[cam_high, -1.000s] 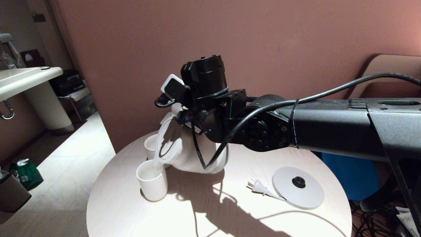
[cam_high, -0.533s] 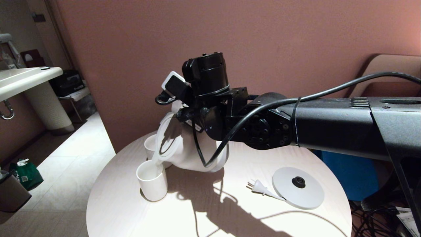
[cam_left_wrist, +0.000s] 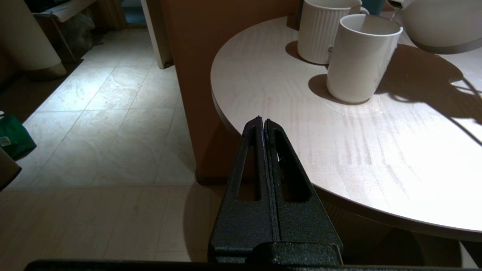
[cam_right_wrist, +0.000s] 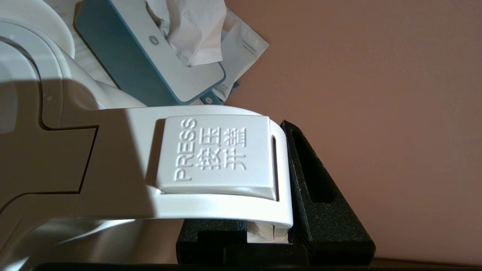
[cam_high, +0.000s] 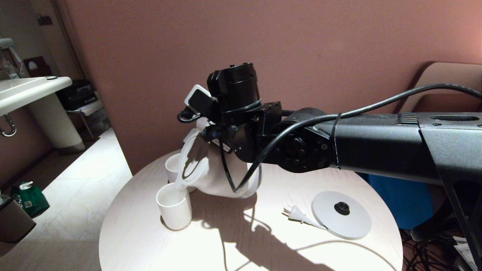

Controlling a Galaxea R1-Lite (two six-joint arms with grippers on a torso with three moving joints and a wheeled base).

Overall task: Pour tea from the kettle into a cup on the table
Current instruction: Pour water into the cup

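Right arm [cam_high: 376,143] dipped slightly from half second ago; kettle [cam_high: 214,173] lowered with it, tilt unchanged, spout at cup [cam_high: 174,205] rim.

Round pale table [cam_high: 158,241] — cup [cam_high: 174,206], ribbed mug [cam_left_wrist: 320,32], grey base disc [cam_high: 341,219], plug [cam_high: 295,213].

ribbed mug [cam_high: 172,165] just behind cup [cam_high: 174,206], tilted kettle [cam_high: 218,177] above, bare table [cam_high: 158,241] in front

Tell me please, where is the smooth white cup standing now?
In the head view the cup stands on the table, toward its left edge, under the spout of the tilted kettle, with the ribbed mug just behind it.
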